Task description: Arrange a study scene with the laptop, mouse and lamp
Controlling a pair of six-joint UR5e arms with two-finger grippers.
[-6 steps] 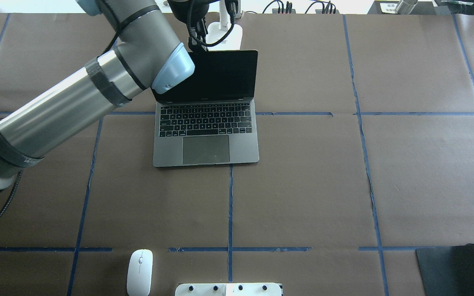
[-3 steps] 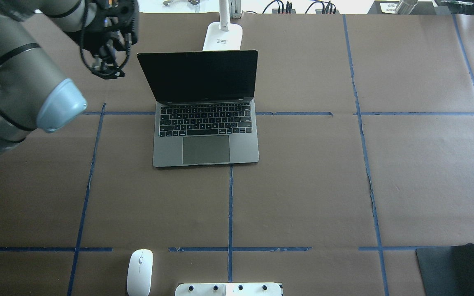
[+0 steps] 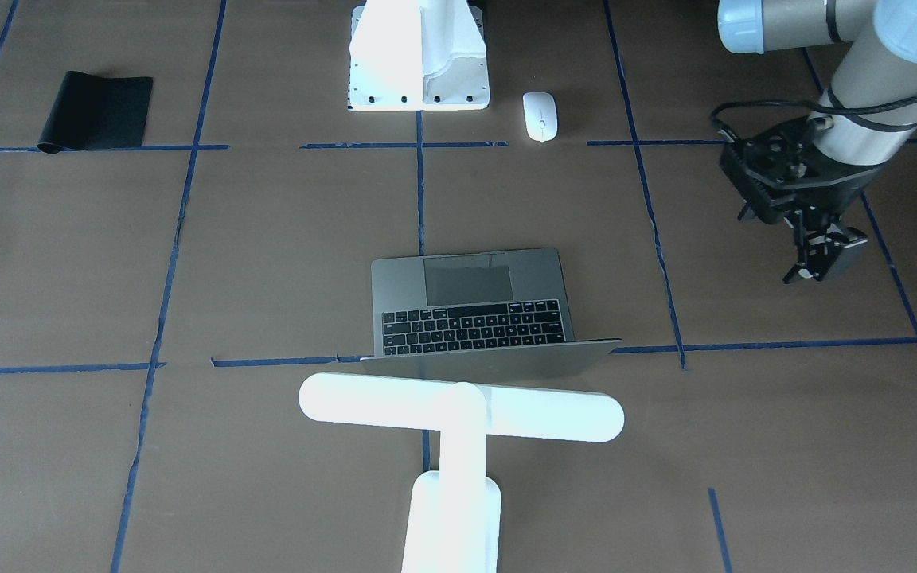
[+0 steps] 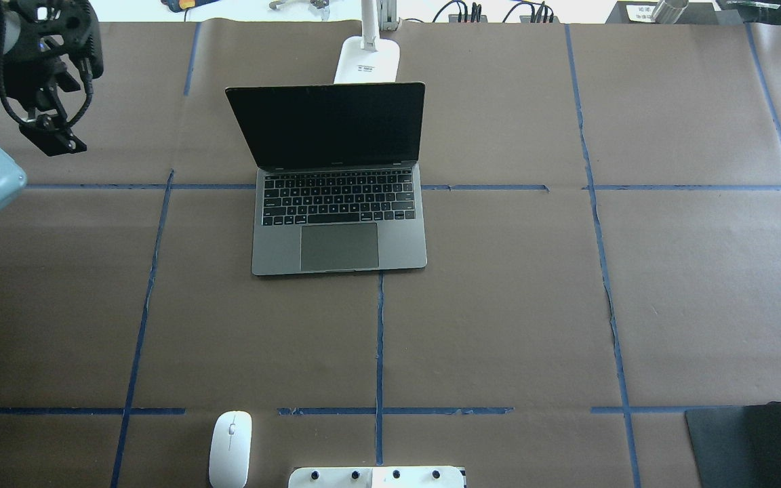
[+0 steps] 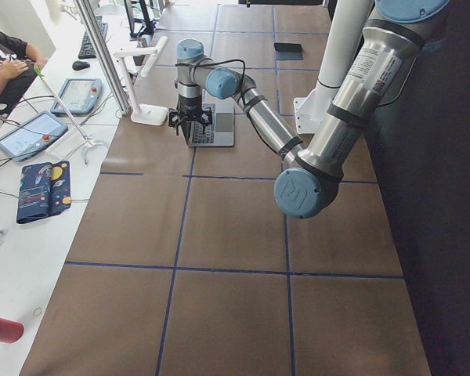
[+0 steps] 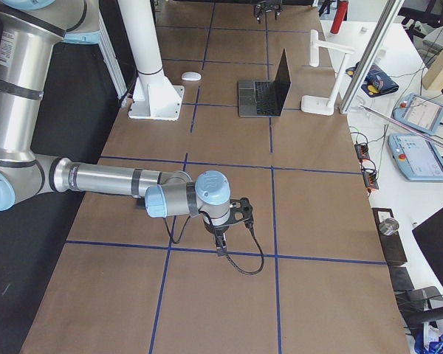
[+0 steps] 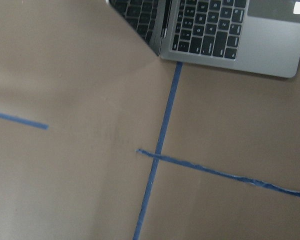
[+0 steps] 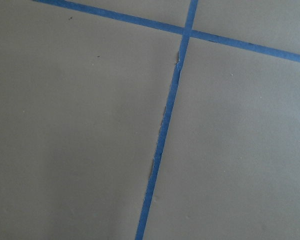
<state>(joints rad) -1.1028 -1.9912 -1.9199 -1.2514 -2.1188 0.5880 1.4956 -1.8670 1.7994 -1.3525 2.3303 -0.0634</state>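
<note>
The laptop (image 4: 339, 230) stands open in the middle of the table, screen dark; it also shows in the front-facing view (image 3: 470, 306). The white T-shaped lamp (image 3: 458, 418) stands just behind its lid, and its base (image 4: 367, 61) shows from overhead. The white mouse (image 4: 230, 447) lies by the near edge, left of centre, and shows in the front-facing view (image 3: 540, 116). My left gripper (image 4: 51, 139) hangs over bare table far left of the laptop, open and empty (image 3: 821, 267). My right gripper (image 6: 220, 247) shows only in the right side view, low over the table; it is open and empty.
A flat black mat (image 4: 746, 444) lies at the near right corner. A white bolted mount (image 4: 377, 478) sits at the near edge beside the mouse. Blue tape lines (image 4: 379, 339) cross the brown paper. Cables and devices line the far edge.
My left arm has swung from the top edge of the laptop lid away to the far left. The laptop, lamp and mouse have not moved.
</note>
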